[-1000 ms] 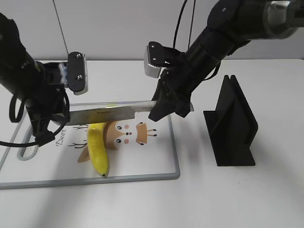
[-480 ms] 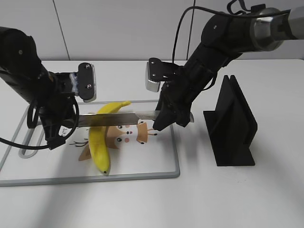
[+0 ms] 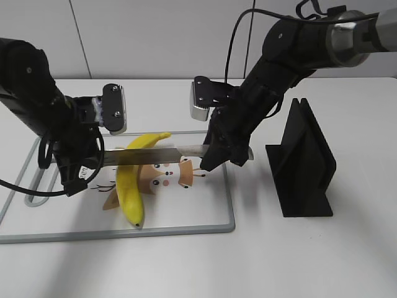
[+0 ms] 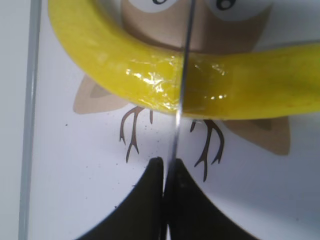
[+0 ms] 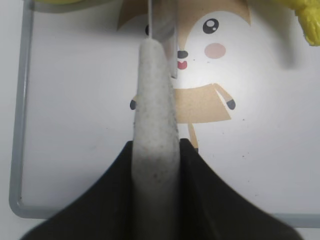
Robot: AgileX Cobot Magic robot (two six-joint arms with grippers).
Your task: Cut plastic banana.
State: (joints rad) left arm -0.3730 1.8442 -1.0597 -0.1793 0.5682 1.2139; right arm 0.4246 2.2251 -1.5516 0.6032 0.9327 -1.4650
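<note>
The plastic banana is glossy yellow and lies curved on the white cutting board with a deer picture. A knife lies level across the banana's upper part. My right gripper is shut on the knife's grey handle. My left gripper is shut on the blade's tip. In the left wrist view the thin blade crosses the banana just ahead of the closed fingers. In the right wrist view the gripper clamps the handle, and a yellow banana end shows at the top right.
A black slotted knife stand stands on the table right of the board. The board's grey rim runs along its edges. A grey-rimmed handle opening is at the board's left end.
Both arms have brought the knife down and slightly right, from above the banana onto it. In the last half second almost nothing has moved.
</note>
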